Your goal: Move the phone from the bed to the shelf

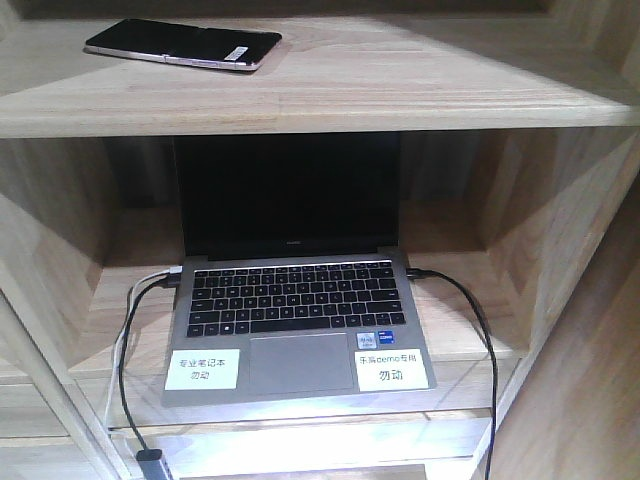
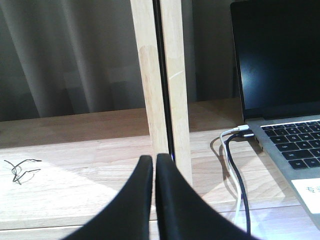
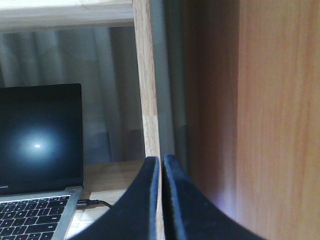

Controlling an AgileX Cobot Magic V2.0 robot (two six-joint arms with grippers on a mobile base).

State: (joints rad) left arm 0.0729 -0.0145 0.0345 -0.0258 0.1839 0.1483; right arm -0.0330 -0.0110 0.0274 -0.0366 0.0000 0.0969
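On upper shelf (image 1: 400,90) phone (image 1: 183,44), front view only; left hand (image 2: 154,165), right hand (image 3: 161,165) closed, empty.

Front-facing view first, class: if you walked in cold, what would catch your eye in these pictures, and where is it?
An open grey laptop with a dark screen fills the shelf's lower compartment, two white labels on its palm rest and cables plugged in on both sides. Above it, the glossy black phone lies flat at the left of the upper plank. In each wrist view, black jaws sit closed on nothing, the left gripper and right gripper each facing a wooden upright.
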